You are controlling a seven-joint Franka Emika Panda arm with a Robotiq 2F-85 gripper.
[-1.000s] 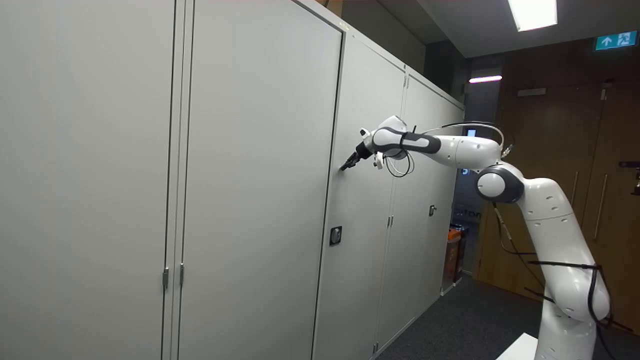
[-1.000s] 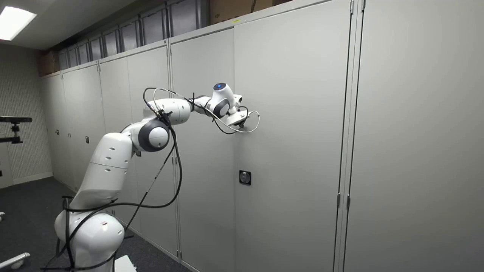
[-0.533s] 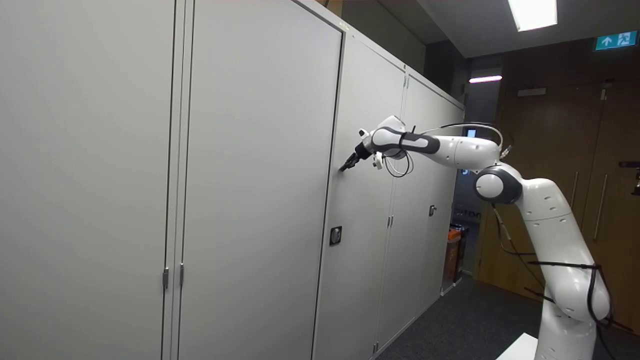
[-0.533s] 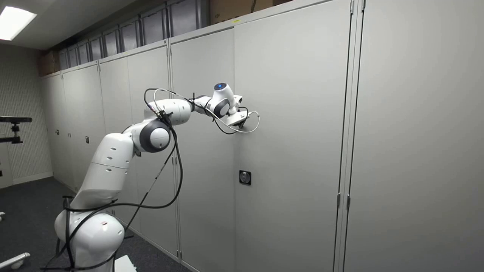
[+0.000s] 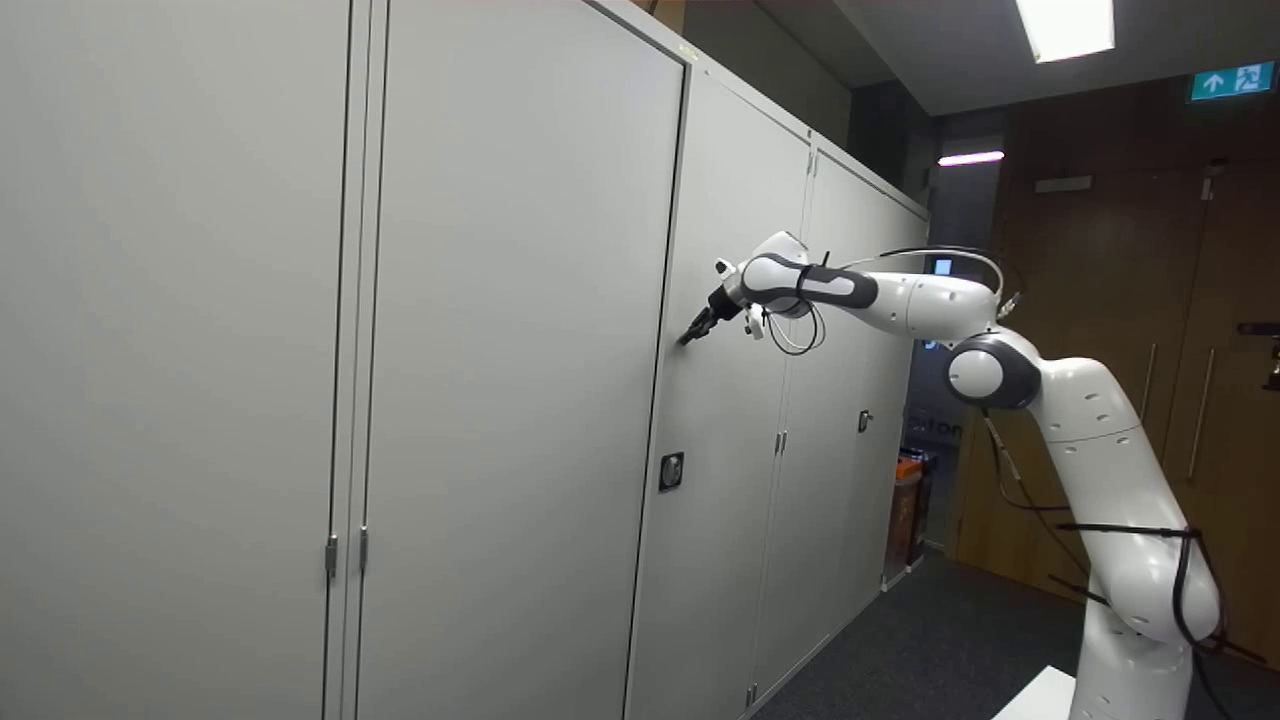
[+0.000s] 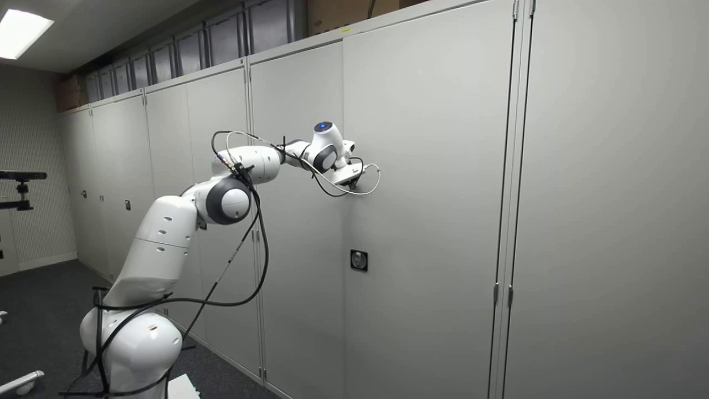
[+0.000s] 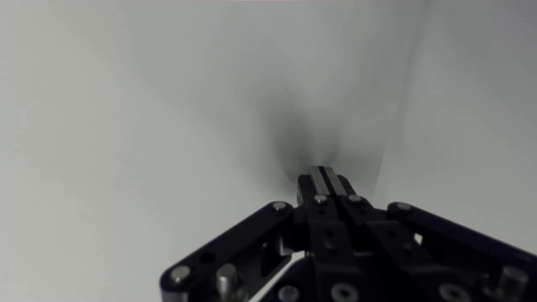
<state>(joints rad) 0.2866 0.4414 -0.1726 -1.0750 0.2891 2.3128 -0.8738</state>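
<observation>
In an exterior view: arm (image 5: 1090, 420) is standing outstretched; pincer (image 5: 685, 339) is pointing down and in at the cabinet door (image 5: 720, 390), touching it or sitting just off it, can't tell which. Door is looking closed. Pincer is sitting near the door's meeting edge, above the latch (image 5: 671, 471).

In an exterior view: arm is mostly hiding the pincer. Black cable (image 6: 266, 249) is hanging slack alongside, presumably so the joints are getting room to turn. Crates (image 6: 224, 44) are standing on top of the cabinet row (image 6: 299, 94), likely using spare height.

Wrist view: fingertips (image 7: 318, 180) are lying together, gripping nothing; door there is looking plain, offering no hold, probably why. Seam (image 7: 403, 100) is running just beside; shadow (image 7: 295, 147) is converging on them, suggesting near-contact at least.
</observation>
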